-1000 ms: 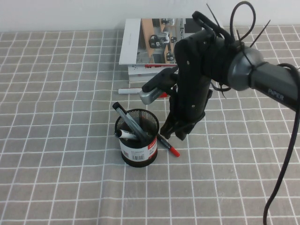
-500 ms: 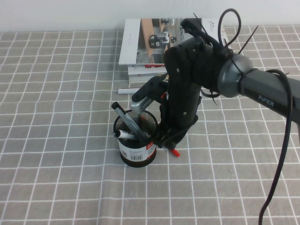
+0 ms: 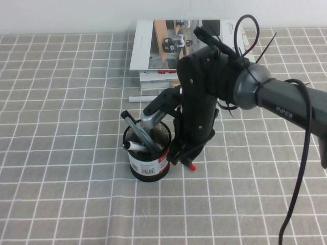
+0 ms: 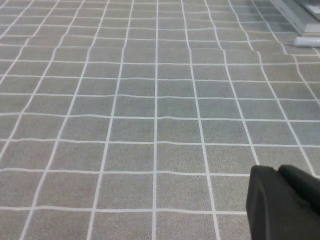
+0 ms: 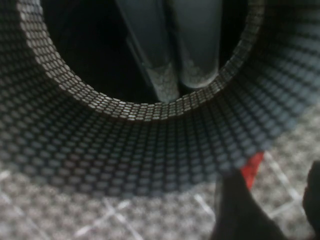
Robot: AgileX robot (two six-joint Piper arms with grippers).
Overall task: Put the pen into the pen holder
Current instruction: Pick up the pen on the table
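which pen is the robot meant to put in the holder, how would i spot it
Find the black mesh pen holder mid-table, with the right gripper lowered beside it; the left gripper hovers over bare cloth. The pen lies on the cloth at the holder's right foot. Its red cap pokes out beneath the arm; the pens in the holder are grey and white.

I've brought the right end effector (image 3: 180,155) in toward the bench's left edge and lower, tight against the pen holder (image 3: 148,151). It now covers most of the pen (image 3: 191,166); only the red cap shows.
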